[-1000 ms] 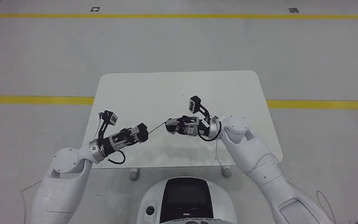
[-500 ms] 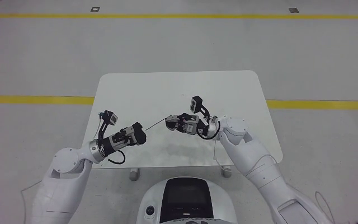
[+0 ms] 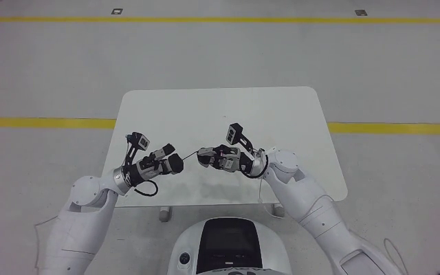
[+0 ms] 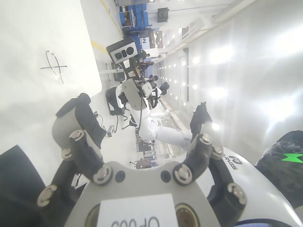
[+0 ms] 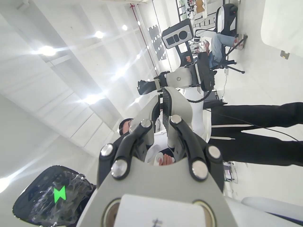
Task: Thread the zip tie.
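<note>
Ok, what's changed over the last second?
The left gripper opened, apparently letting go of the zip tie. The right gripper edged toward it, staying shut on the tie's other end. The tie still spans the gap between them above the table.

Table (image 3: 206, 110) smooth, white, slight sheen; zip tie (image 3: 190, 153) thin black plastic; floor (image 3: 206, 55) smooth grey
</note>
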You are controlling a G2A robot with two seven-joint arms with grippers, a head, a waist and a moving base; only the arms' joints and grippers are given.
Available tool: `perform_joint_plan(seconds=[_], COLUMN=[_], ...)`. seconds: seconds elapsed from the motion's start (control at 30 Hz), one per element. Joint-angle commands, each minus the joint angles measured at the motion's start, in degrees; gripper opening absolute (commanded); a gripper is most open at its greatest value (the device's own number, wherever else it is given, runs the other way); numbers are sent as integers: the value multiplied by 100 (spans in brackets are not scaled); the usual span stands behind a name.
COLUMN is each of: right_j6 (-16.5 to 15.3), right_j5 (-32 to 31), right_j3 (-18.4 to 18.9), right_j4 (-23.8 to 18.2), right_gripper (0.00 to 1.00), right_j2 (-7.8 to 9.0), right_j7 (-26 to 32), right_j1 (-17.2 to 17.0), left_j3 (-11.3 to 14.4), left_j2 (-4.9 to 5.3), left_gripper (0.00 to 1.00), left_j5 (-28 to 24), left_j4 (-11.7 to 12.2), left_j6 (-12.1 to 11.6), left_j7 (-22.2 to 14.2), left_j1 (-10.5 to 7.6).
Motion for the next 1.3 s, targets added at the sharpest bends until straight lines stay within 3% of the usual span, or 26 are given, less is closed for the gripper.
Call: perform_joint_plan(seconds=[0.0, 0.27, 0.33, 0.73, 0.8, 0.87, 0.93, 1.1, 1.27], right_j6=[3, -57, -20, 42, 67, 84, 101, 159, 197], right_j5=[1, -1, -168, -447, -483, -504, -567, -645, -711], right_j3=[1, -82, -126, -202, -228, -251, -265, -271, -249], right_j4=[0, -146, -135, -316, -330, -323, -303, -283, -317], right_gripper=[0, 0, 0, 0, 0, 0, 0, 0, 0], right_j2=[0, -26, -27, -15, -14, -15, -13, -1, 21], right_j7=[-1, -526, -658, -922, -932, -935, -973, -1002, -946], right_j1=[-1, -97, -51, -111, -105, -94, -77, -59, -50], left_j3=[-1, 178, 151, 268, 288, 303, 316, 363, 405], left_j2=[0, 0, 12, 16, 20, 26, 31, 47, 63], left_gripper=[100, 100, 100, 100, 80, 70, 48, 26, 19], left_j5=[2, -60, 62, 140, 142, 137, 138, 185, 239], left_j4=[-3, -17, -5, -30, -16, -10, -5, 39, 78], left_j6=[4, 34, -57, -6, 9, 29, 40, 91, 146], left_j7=[-1, 28, 70, 282, 290, 300, 304, 324, 331], left_j1=[3, -62, -95, -117, -129, -141, -149, -180, -214])
